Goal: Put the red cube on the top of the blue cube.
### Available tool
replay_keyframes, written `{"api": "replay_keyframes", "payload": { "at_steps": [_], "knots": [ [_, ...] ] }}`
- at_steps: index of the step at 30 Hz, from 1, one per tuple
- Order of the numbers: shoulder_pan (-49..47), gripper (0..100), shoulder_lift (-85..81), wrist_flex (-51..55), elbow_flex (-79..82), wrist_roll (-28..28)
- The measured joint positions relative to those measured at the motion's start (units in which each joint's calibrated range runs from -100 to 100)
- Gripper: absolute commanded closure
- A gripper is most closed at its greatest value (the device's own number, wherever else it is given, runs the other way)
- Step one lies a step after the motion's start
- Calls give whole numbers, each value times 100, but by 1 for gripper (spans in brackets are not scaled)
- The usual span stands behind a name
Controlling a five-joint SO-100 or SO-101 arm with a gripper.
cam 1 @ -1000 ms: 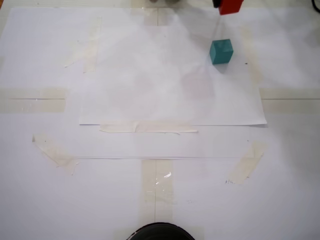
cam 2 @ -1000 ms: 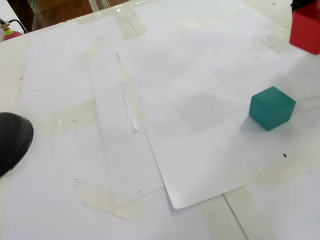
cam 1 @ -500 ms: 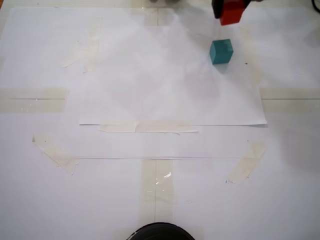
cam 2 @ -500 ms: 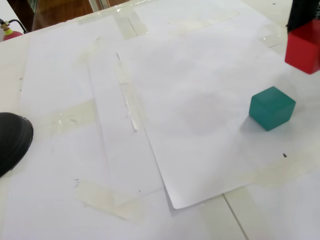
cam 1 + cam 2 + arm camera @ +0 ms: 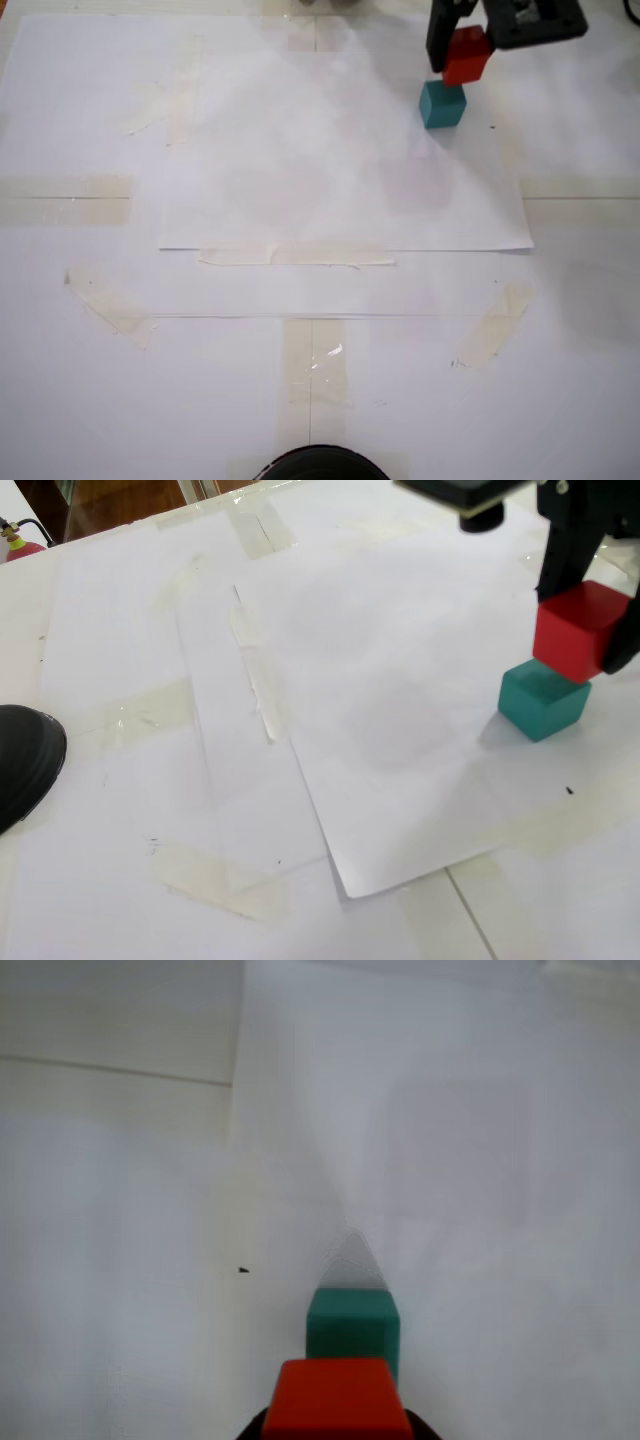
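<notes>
Above the blue cube [image 5: 543,700], near the far right of the papered desk [image 5: 150,780], your hand [image 5: 585,630] is holding the red cube [image 5: 578,630] clamped between its two dark fingers [image 5: 565,550], one on each side face. You are gripping it by the sides so that its bottom face is staying free to land flat.

From a fixed view the red cube [image 5: 466,56] is sitting just past the blue cube [image 5: 442,104], overlapping its far edge, so the two are not looking squarely lined up. Whether they are already touching is hard to tell: in the side view the red one is appearing to rest on or hang just over the blue top, shifted toward the right. The wrist view is showing the red cube [image 5: 337,1398] in front of the blue cube [image 5: 353,1326], roughly centred side to side.

You are probably in the lowering step. Judging by the offset, releasing now could be risking a tip-off, so a small correction looks worthwhile first.
</notes>
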Motion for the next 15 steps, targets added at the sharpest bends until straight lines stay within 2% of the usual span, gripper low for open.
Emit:
{"api": "replay_keyframes", "payload": {
  "at_steps": [15],
  "knots": [
    [234, 93, 156, -455, 253, 264]
  ]
}}
